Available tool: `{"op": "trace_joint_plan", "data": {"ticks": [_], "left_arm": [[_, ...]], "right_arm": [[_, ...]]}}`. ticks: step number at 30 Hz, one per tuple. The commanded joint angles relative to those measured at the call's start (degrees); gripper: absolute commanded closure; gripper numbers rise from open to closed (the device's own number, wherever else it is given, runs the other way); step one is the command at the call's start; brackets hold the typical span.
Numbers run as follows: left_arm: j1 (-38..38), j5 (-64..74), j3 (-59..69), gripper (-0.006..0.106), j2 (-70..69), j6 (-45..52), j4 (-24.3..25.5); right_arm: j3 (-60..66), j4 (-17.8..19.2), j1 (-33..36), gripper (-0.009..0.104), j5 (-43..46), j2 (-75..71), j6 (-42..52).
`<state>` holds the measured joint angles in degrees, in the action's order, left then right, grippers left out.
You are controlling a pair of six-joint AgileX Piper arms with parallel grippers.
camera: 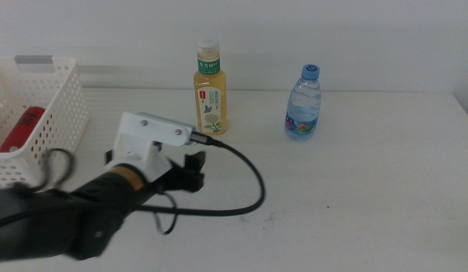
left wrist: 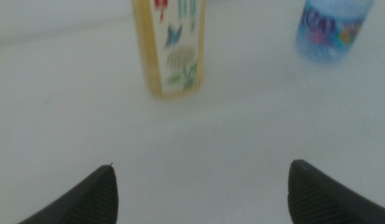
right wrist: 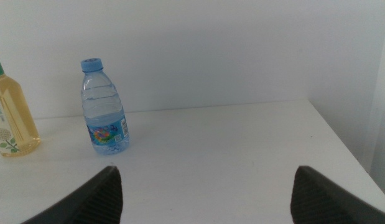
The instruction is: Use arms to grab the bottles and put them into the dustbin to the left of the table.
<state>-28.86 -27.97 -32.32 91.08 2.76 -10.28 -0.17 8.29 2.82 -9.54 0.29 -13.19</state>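
Already red can (camera: pixel 22 127) lying inside white basket (camera: pixel 63 106).

The tea bottle (camera: pixel 209 89) is yellow with a white cap and green label; the water bottle (camera: pixel 303 103) clear, blue-capped; the basket (camera: pixel 38 121) white, holding a red can (camera: pixel 20 128).
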Motion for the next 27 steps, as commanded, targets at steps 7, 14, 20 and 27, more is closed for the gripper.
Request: {"op": "trace_joint_plan", "data": {"ticks": [7, 14, 20, 27], "left_arm": [[-0.33, -15.51, -10.98, 0.007, 17.01, -5.25, 3.31], [-0.33, -14.81, -15.61, 0.007, 19.32, -5.59, 1.86], [-0.23, -12.64, -17.35, 0.007, 19.69, -2.06, -4.35], [1.94, -16.47, -24.06, 0.007, 27.79, -1.27, -4.65]], "right_arm": [[0.17, 0.40, -0.34, 0.012, 0.44, -0.29, 0.13], [0.17, 0.40, -0.34, 0.012, 0.44, -0.29, 0.13], [0.17, 0.40, -0.34, 0.012, 0.44, -0.29, 0.13], [0.17, 0.40, -0.34, 0.012, 0.44, -0.29, 0.13]]}}
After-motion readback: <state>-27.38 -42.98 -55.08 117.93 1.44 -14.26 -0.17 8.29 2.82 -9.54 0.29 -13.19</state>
